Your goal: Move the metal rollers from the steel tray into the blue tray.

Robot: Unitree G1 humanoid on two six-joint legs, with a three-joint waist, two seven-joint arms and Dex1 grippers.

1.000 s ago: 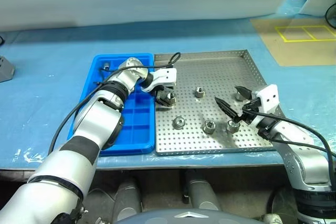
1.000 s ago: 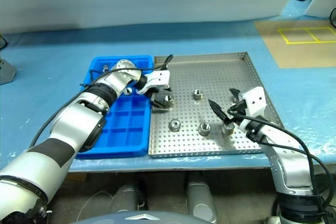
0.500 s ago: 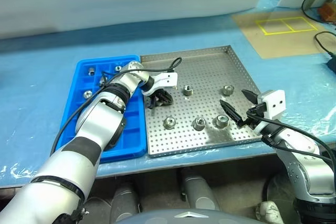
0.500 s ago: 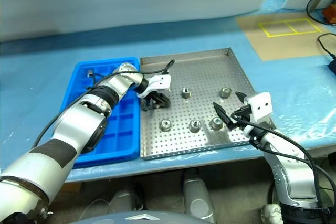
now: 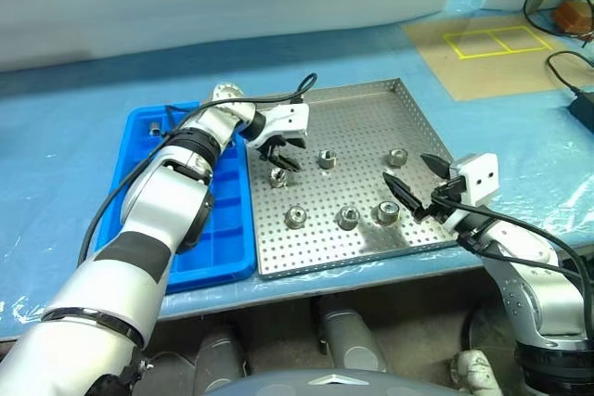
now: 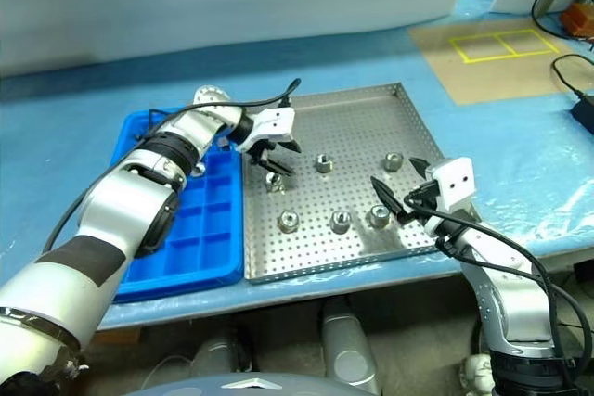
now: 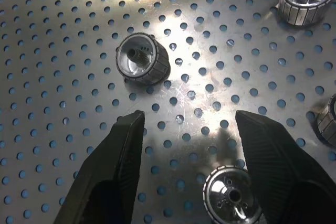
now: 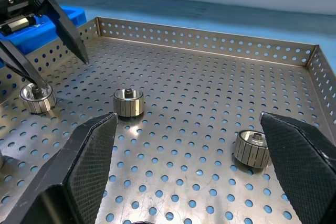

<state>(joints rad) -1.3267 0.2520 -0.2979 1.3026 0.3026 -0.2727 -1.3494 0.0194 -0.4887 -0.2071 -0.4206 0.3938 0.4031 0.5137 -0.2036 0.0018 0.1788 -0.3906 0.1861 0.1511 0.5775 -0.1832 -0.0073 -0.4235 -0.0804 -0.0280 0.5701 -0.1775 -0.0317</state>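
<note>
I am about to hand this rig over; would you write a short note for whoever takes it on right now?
Left tool: open, empty, hovering just above a roller near the steel tray's left edge.
Right tool: open, empty, over the tray's near right part, beside another roller.
Done: at least one roller sits in a far compartment of the blue tray; the left arm hides part of that tray.
Left: six rollers lie loose on the steel tray, apart from one another. The one under the left tool looks like the next pick.
</note>
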